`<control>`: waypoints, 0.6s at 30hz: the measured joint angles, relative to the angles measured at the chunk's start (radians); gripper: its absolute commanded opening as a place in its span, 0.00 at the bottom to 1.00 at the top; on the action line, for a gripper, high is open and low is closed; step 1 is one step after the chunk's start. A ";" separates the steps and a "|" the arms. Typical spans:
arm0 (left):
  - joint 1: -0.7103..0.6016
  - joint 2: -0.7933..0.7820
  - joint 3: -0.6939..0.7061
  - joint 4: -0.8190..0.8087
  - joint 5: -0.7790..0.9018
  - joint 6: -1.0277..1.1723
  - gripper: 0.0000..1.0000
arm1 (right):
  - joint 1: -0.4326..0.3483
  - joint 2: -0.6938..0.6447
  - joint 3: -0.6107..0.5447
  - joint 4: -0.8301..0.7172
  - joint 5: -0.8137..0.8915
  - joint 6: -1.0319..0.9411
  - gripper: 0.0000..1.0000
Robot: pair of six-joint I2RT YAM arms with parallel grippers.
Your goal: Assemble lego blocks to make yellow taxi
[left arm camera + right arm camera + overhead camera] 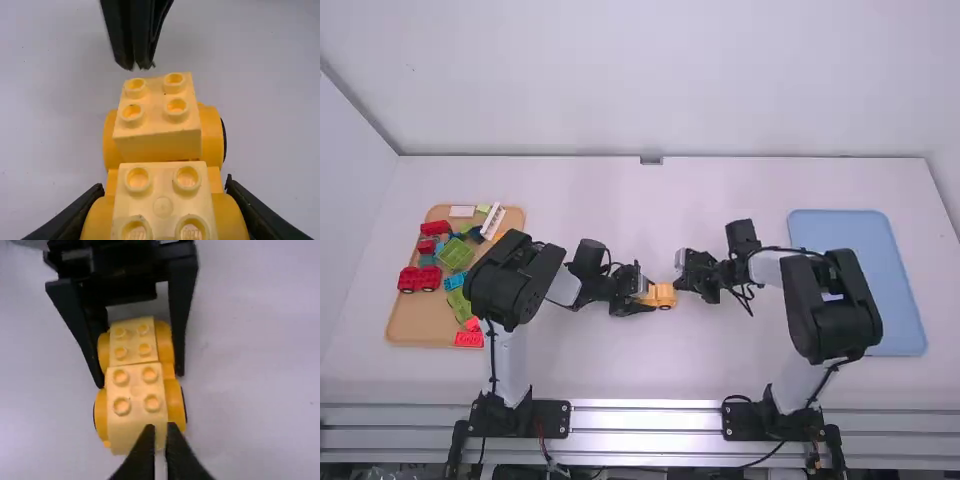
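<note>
The yellow blocks (157, 145) look like smooth plastic with a soft sheen, round studs included. The table (650, 370) is smooth, mostly matt. The metal rail (650, 418) gleams along its ridges. The blue tray (840, 230) looks like smooth matt plastic; the brown tray (412, 325) looks smooth and matt.

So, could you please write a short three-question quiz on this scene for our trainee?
1. True or false: the left gripper grips the yellow wheeled base.
2. How many studs top the pale yellow lego block nearest the right gripper? A) two B) four C) six
3. Fill in: the tray towards the high view's right edge is ____ in colour.
Key: 1 true; 2 B; 3 blue
</note>
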 measured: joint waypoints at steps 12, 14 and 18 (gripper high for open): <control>0.002 0.000 0.000 -0.006 0.003 0.002 0.37 | 0.072 -0.029 0.011 0.014 0.098 0.013 0.00; 0.001 0.000 0.000 -0.006 0.004 0.004 0.37 | 0.068 -0.029 0.013 0.018 0.055 0.013 0.00; 0.001 0.000 0.000 -0.006 0.004 0.003 0.37 | 0.056 -0.029 0.013 0.014 -0.061 -0.036 0.00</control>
